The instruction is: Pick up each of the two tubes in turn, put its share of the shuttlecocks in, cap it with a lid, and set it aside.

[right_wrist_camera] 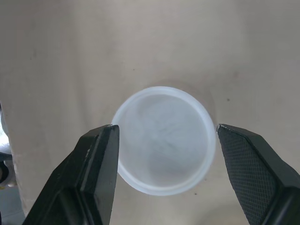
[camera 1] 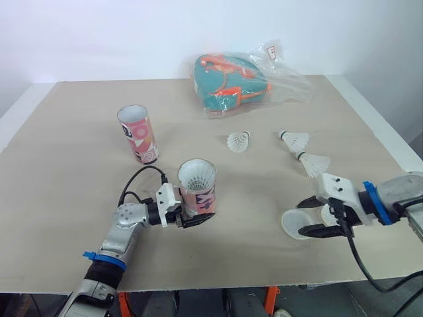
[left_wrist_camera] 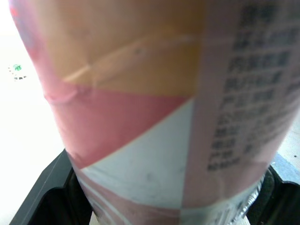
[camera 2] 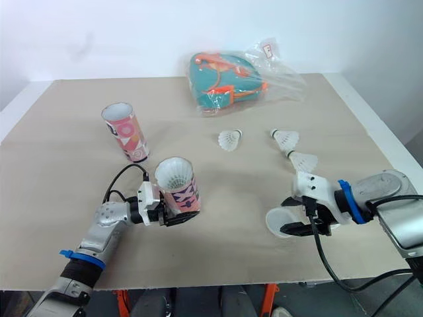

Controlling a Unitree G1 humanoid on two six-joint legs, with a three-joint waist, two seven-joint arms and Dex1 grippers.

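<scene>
My left gripper [camera 1: 191, 213] is shut on the lower part of a pink patterned tube [camera 1: 197, 187], held upright near the table's front, with white shuttlecock feathers showing in its open mouth. The left wrist view has that tube [left_wrist_camera: 154, 108] pressed between the black fingers [left_wrist_camera: 42, 197]. A second, open pink tube [camera 1: 137, 134] stands further back on the left. Three loose shuttlecocks lie at mid-right: [camera 1: 238, 141], [camera 1: 295, 139], [camera 1: 313, 163]. My right gripper [right_wrist_camera: 166, 127] is open, its fingers on either side of a translucent white lid [right_wrist_camera: 164, 140] lying flat on the table [camera 1: 66, 198].
A teal and orange bag in clear plastic wrap [camera 1: 231, 80] lies at the back centre. A black cable [camera 1: 142, 175] loops up from my left wrist beside the held tube. The table's front edge runs just below both grippers.
</scene>
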